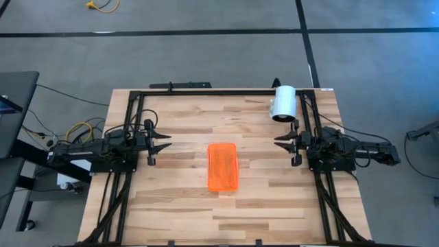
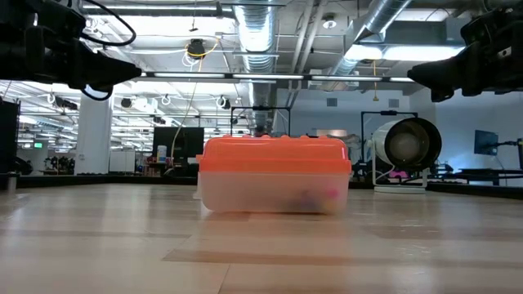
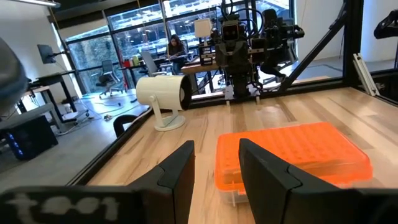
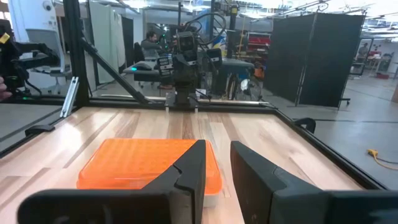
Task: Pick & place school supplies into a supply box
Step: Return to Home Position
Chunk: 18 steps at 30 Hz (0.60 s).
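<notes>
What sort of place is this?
Probably a robotics lab in an industrial hall: bare ceiling ducts, a person in the background, and a left arm and right arm at a wooden table.

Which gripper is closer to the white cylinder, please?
The right gripper: the cylinder is just past it, on the same side of the box; the left gripper is on the box's other side, much farther off.

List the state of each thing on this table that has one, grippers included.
supply box: shut, lid down, flat at mid-table.
school supplies: inside the box, only faint colours through its clear base.
left gripper: open, empty, left of the box.
right gripper: mostly shut, empty, right of the box.
white cylinder: upright on its stand, back right.
</notes>
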Each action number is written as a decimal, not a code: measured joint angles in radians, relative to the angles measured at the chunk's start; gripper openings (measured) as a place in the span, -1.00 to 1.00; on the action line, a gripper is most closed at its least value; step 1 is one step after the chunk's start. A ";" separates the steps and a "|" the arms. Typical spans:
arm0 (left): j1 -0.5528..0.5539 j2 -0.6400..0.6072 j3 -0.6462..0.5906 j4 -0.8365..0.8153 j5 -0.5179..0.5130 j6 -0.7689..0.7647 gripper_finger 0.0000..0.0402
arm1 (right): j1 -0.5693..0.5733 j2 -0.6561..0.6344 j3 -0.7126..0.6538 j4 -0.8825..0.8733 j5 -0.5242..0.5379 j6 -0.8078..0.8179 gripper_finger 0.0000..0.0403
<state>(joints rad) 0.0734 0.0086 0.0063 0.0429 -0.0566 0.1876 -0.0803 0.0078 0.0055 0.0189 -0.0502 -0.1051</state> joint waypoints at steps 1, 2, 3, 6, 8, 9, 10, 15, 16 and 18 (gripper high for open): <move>0.000 0.000 0.000 0.000 0.000 0.001 -0.42 | 0.000 0.000 0.000 0.000 0.000 0.000 -0.66; 0.000 0.000 0.000 0.000 0.000 0.003 -0.42 | 0.000 0.000 0.000 0.000 0.000 0.000 -0.66; 0.000 0.000 0.000 0.000 0.000 0.004 -0.42 | 0.000 0.000 0.000 0.000 0.000 0.000 -0.66; 0.000 0.000 0.000 0.000 0.000 -0.007 -0.42 | 0.000 0.000 0.000 0.000 0.000 0.000 -0.66; 0.000 0.000 0.000 0.000 0.000 -0.012 -0.42 | 0.000 0.000 0.000 0.000 0.000 0.000 -0.66; 0.000 0.000 0.000 0.000 0.000 -0.011 -0.42 | 0.000 0.000 0.000 0.000 0.000 0.000 -0.66; 0.000 0.000 0.000 0.000 0.000 -0.008 -0.42 | 0.000 0.000 0.000 0.000 0.000 0.000 -0.66; 0.000 0.000 0.000 0.000 0.000 -0.019 -0.42 | 0.000 0.000 0.000 0.000 0.000 0.000 -0.66; 0.000 0.000 0.000 0.000 0.000 -0.022 -0.42 | 0.000 0.000 0.000 0.000 -0.001 0.000 -0.66; 0.000 0.000 0.000 0.000 0.000 -0.021 -0.42 | 0.000 0.000 0.000 0.000 0.000 0.000 -0.66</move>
<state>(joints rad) 0.0734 0.0086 0.0063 0.0429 -0.0563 0.1663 -0.0803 0.0078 0.0051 0.0193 -0.0506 -0.1047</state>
